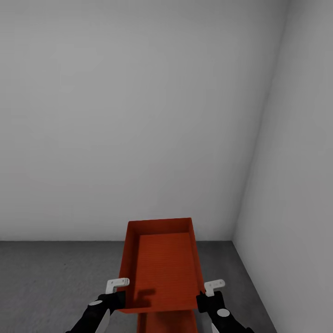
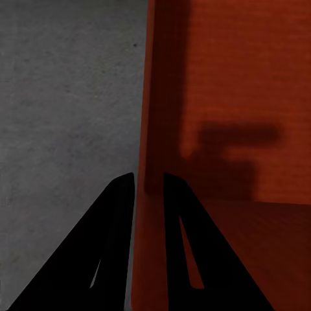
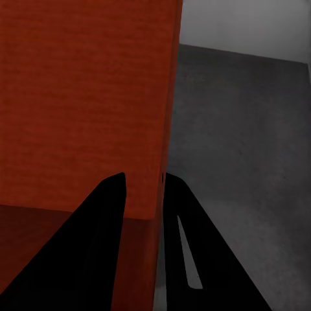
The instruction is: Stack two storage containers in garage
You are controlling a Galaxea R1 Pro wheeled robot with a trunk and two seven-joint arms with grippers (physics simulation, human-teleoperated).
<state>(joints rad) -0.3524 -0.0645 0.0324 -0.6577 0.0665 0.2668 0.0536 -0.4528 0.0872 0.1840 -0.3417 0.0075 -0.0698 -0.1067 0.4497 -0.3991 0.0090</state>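
The left gripper (image 2: 148, 184) is pinching one thin side wall of the orange-red storage container (image 1: 159, 266), one finger inside and one outside. The right gripper (image 3: 142, 188) is pinching the other side wall the same way. Holding both sides is keeping the bin level. Another orange-red container (image 1: 169, 322) is peeking out just below, probably the second bin, though little of it shows. Both are sitting above the dark grey garage floor (image 1: 46, 277), near the corner of the pale grey walls (image 1: 138, 115).
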